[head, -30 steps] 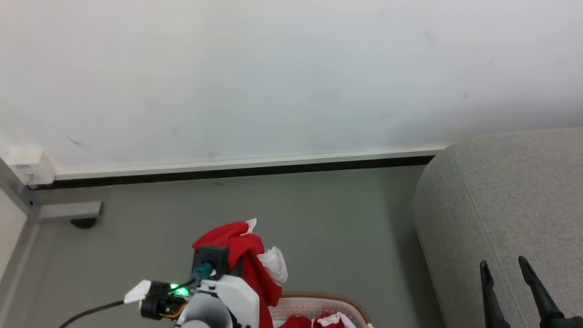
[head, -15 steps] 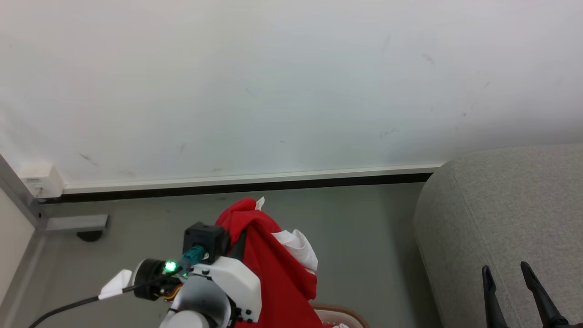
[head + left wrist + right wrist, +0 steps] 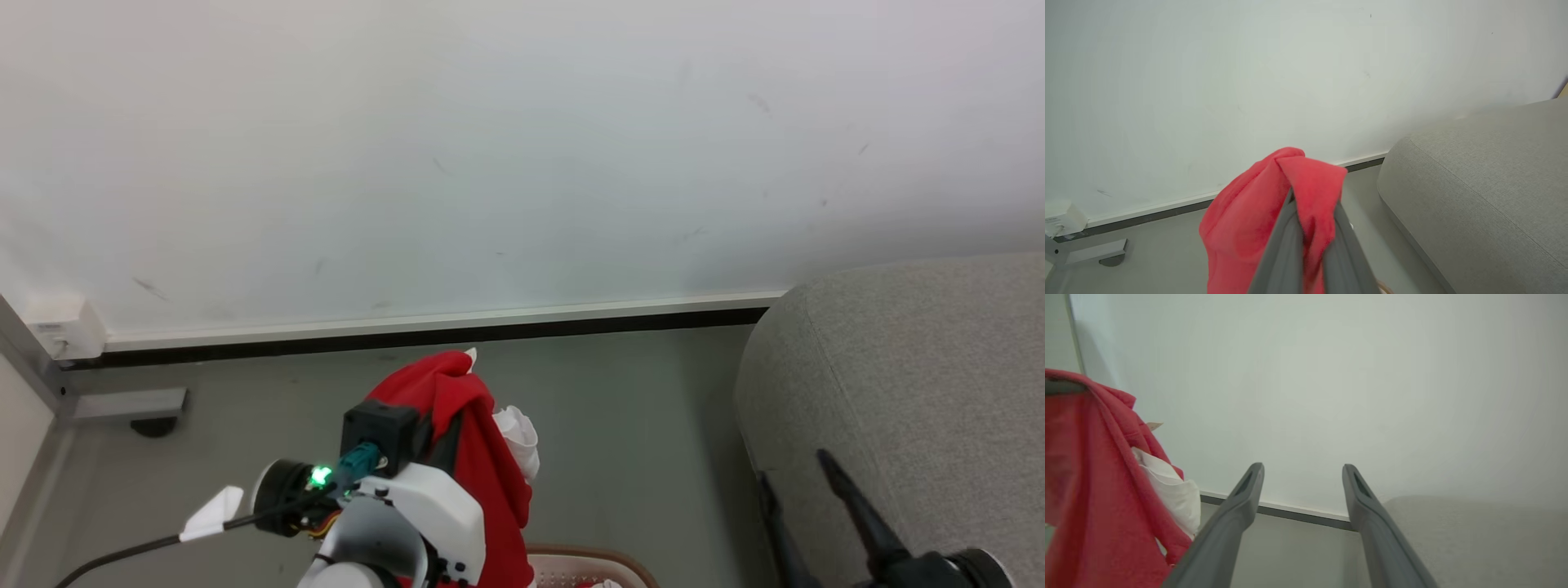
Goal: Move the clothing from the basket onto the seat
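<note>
A red piece of clothing (image 3: 469, 433) with a white band (image 3: 518, 437) hangs from my left gripper (image 3: 1312, 200), which is shut on a fold of it. The fabric drapes over both fingers and hides their tips. It hangs above the basket, whose tan rim (image 3: 600, 557) shows at the bottom edge of the head view. The grey seat (image 3: 906, 367) lies to the right, apart from the clothing (image 3: 1241, 228). My right gripper (image 3: 792, 467) stands open and empty at the seat's left edge, its fingers tilted to the left. The right wrist view shows the open right gripper (image 3: 1302, 469) beside the hanging clothing (image 3: 1094, 498).
A white wall with a pale and dark baseboard (image 3: 441, 327) runs close behind. A grey metal foot (image 3: 122, 404) and a small white box (image 3: 65, 333) sit at the far left. Grey floor (image 3: 637, 425) separates the basket from the seat.
My left gripper has lifted the red clothing higher above the basket. My right gripper has swung left and tilted, now at the seat's left edge. The head camera has shifted upward a little.
</note>
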Tool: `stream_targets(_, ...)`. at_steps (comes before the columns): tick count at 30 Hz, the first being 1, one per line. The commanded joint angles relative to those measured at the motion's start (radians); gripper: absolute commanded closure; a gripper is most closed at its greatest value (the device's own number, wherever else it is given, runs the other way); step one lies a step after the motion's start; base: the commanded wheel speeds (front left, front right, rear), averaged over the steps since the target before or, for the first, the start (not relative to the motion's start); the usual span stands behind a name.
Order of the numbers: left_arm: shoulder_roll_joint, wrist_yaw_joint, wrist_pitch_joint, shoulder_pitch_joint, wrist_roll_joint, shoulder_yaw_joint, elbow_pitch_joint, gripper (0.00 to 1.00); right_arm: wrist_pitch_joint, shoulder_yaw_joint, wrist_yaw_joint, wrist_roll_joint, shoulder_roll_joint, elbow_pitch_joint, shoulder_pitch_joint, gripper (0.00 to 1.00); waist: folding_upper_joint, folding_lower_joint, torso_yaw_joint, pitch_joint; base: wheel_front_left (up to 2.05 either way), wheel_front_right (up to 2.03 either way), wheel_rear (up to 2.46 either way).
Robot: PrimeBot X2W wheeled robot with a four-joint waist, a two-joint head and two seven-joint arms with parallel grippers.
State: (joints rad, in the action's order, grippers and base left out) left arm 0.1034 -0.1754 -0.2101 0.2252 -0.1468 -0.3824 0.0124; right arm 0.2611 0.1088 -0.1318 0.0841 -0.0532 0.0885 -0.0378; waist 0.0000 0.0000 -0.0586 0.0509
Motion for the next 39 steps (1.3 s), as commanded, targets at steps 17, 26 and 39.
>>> stream_targets(17,-0.001,0.031,-0.033,0.033,-0.011,-0.062,-0.088,1.00,-0.005,0.672,0.002,0.237,-0.265,0.182,0.408,0.00,0.0000,0.0000,-0.001,-0.003,0.00,0.00,0.00)
stream_targets(26,-0.012,0.056,-0.065,0.054,-0.010,-0.126,-0.142,1.00,0.001,0.879,0.002,0.292,-0.172,0.399,0.625,0.00,0.0000,0.0000,0.015,-0.018,0.00,0.00,0.00)
stream_targets(39,-0.025,0.052,-0.072,0.067,-0.030,-0.162,-0.146,1.00,0.003,1.080,0.002,0.505,-0.028,0.705,0.740,1.00,0.0000,0.0000,0.037,-0.011,0.00,0.00,0.00)
